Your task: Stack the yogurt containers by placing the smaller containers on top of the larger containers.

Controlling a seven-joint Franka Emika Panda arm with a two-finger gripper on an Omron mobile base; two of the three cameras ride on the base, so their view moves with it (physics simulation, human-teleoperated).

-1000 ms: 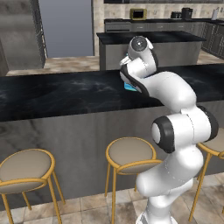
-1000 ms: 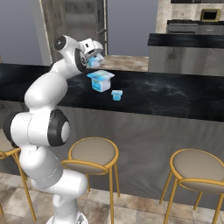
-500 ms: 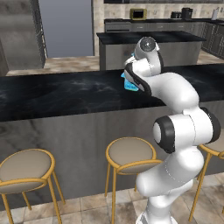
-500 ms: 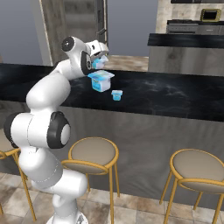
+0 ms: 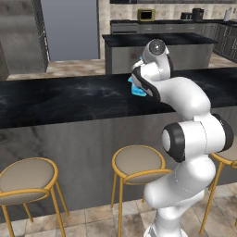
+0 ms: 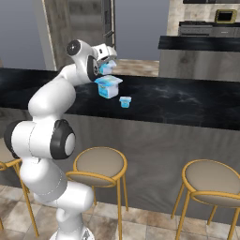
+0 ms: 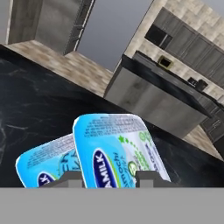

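Observation:
My gripper [image 6: 108, 67] is shut on the medium yogurt cup [image 6: 106, 70], held in the air just above and behind the biggest cup [image 6: 108, 87], which stands on the black counter [image 6: 187, 101]. The tiny cup [image 6: 124, 101] sits on the counter a little to the right of the biggest one, apart from it. In the hand view the held cup's printed lid [image 7: 116, 148] lies between my fingertips [image 7: 72, 177], with the biggest cup's lid [image 7: 41, 164] lower to the left. A patch of light-blue cup [image 5: 136, 88] peeks out from behind my arm; which cup it is I cannot tell.
Round stools [image 6: 101, 164] [image 6: 211, 180] stand under the counter's near edge. A second dark island [image 5: 157, 44] lies beyond the counter, with a microwave [image 5: 146, 15] on the back wall and a tall grey fridge [image 6: 89, 28] behind.
My arm has carried the medium cup a little to the right and slightly down, closer over the biggest cup. The two cups on the counter have stayed put.

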